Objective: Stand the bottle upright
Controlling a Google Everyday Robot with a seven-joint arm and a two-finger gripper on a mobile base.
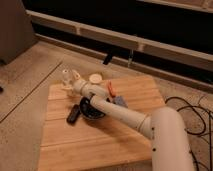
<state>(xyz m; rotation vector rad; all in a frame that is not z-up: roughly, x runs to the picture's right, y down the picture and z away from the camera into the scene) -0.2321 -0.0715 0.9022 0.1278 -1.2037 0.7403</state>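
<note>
The white two-finger gripper (70, 79) is at the far left corner of the light wooden slatted counter (130, 135). The small cream-white cylindrical bottle (65, 76) sits at the jaws there; the jaws are partly open. The dark round bowl (91, 111) lies nearby.

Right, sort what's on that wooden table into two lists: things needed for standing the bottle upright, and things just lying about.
Needed for the job:
- the bottle, at the table's far left corner
- the tool, right at the bottle
- wooden table itself

Just lying about:
- dark bowl, partly under the arm
- black bar
- cream disc
- orange object
</note>
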